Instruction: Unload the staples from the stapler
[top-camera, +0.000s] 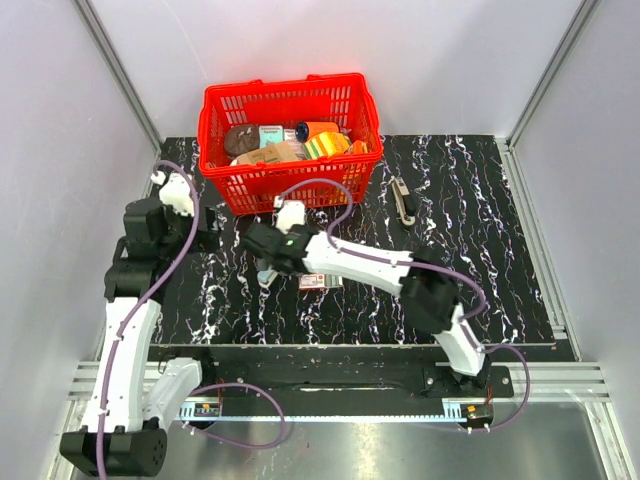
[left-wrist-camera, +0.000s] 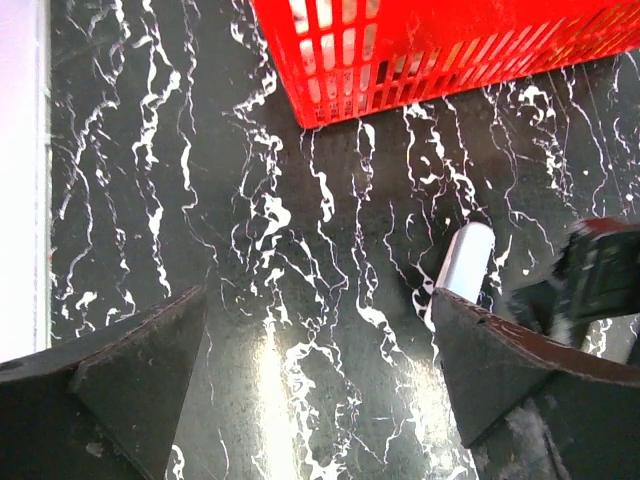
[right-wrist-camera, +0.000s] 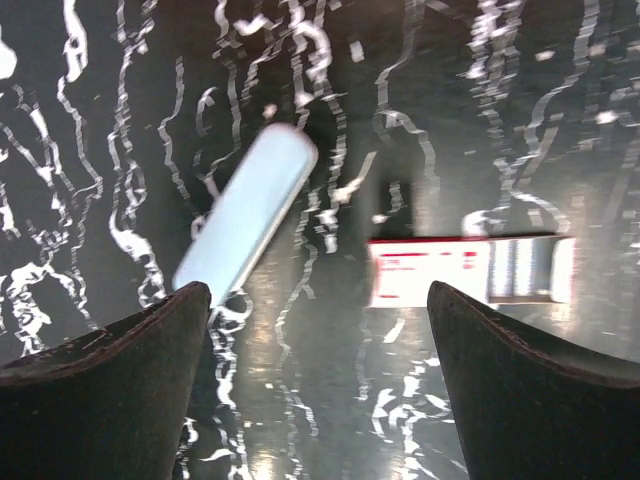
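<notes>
Black marbled table (top-camera: 480, 260), top view: the stapler (top-camera: 265, 274) lies left of centre, nearer than the red basket (top-camera: 290, 100), with a small box (top-camera: 320, 282) just right of it. Left wrist: the left gripper (left-wrist-camera: 318, 295) gapes wide and holds nothing, the stapler beside its right finger. Right wrist: the right gripper (right-wrist-camera: 318, 288) is spread wide and empty above the stapler and box.

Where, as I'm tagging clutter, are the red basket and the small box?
red basket (top-camera: 240, 187): top external view, on its front wall.
small box (right-wrist-camera: 470, 272): right wrist view, on the middle of its top face.
</notes>
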